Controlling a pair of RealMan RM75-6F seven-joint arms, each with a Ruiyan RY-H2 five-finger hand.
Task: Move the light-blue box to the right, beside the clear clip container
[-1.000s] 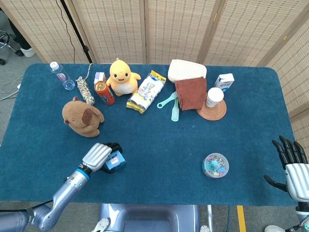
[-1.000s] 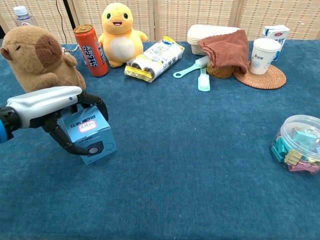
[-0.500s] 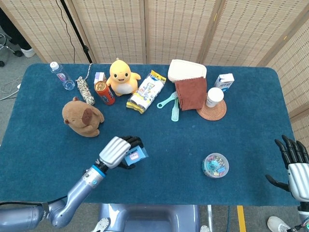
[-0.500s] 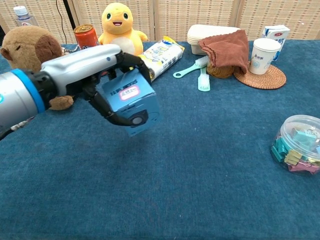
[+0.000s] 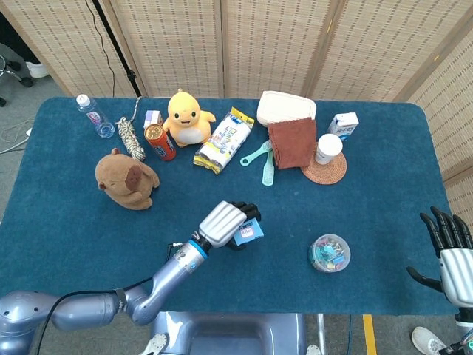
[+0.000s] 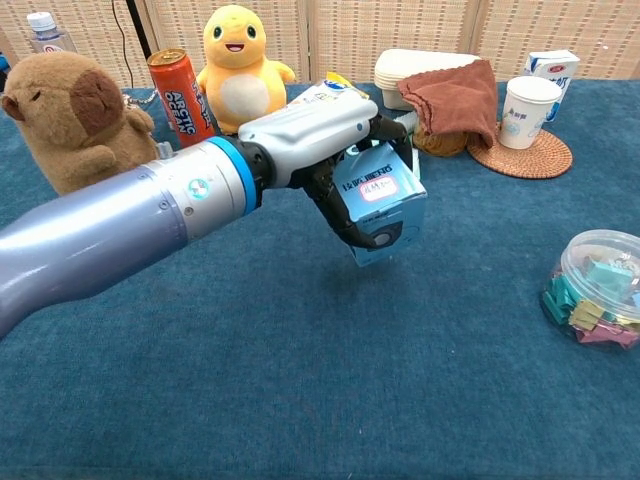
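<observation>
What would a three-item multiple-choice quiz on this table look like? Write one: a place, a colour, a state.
1. Where is the round clear plastic clip container?
A. beside the plush duck
B. near the table's front right
C. on the woven coaster

2. What colour is the cloth draped by the white lidded container?
A. reddish-brown
B. yellow
C. green

3. What is the left hand doing?
A. resting flat on the table
B. hanging open
C. gripping the light-blue cardboard box off the table

Key: 1 B, it sits alone front right; 2 A, the cloth's folds show reddish-brown; 3 C, fingers wrap the raised box.
</observation>
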